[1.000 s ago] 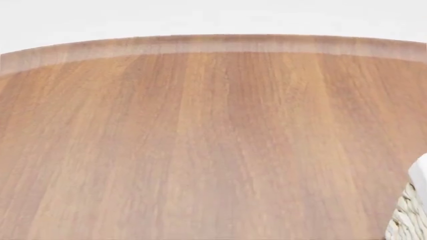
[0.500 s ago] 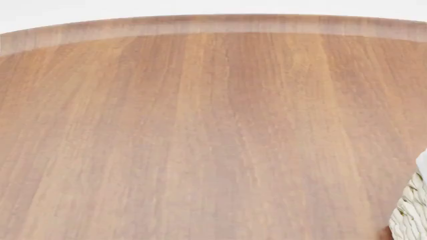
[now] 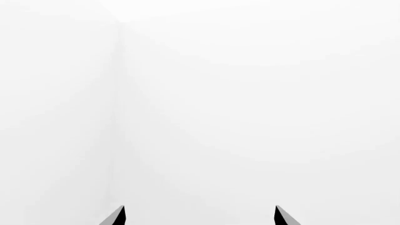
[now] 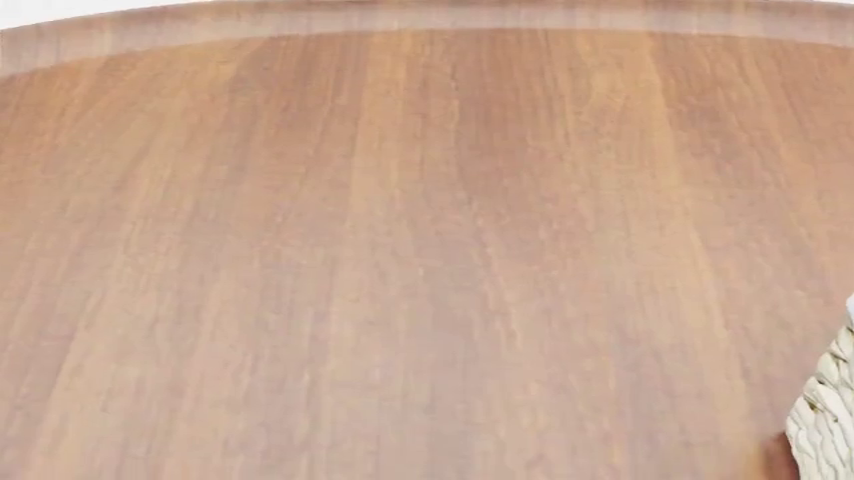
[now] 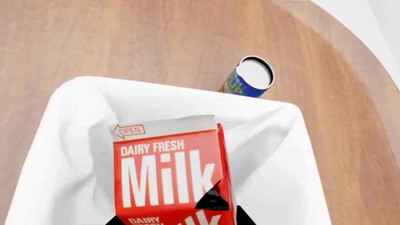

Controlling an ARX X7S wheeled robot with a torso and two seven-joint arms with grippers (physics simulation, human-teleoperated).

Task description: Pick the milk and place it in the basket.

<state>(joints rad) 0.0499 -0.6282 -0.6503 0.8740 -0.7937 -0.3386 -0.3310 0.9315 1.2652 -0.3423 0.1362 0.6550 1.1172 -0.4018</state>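
Note:
In the right wrist view the milk (image 5: 166, 173), a red carton with white "Milk" lettering, hangs over the inside of the basket (image 5: 69, 140), whose white cloth liner surrounds it. My right gripper (image 5: 184, 219) is shut on the milk, its dark fingertips showing on either side of the carton. Only a woven corner of the basket (image 4: 830, 420) shows in the head view, at the lower right edge. My left gripper (image 3: 198, 216) is open with nothing between its fingers, facing a blank white background. Neither arm shows in the head view.
The brown wooden table (image 4: 400, 250) fills the head view, its far edge at the top. A blue can with a white lid (image 5: 250, 77) stands on the table just outside the basket's rim. The table's curved edge (image 5: 350, 51) passes beyond the can.
The head view has tilted downward: the table's far edge has risen toward the top of the picture. The basket corner stays at the lower right.

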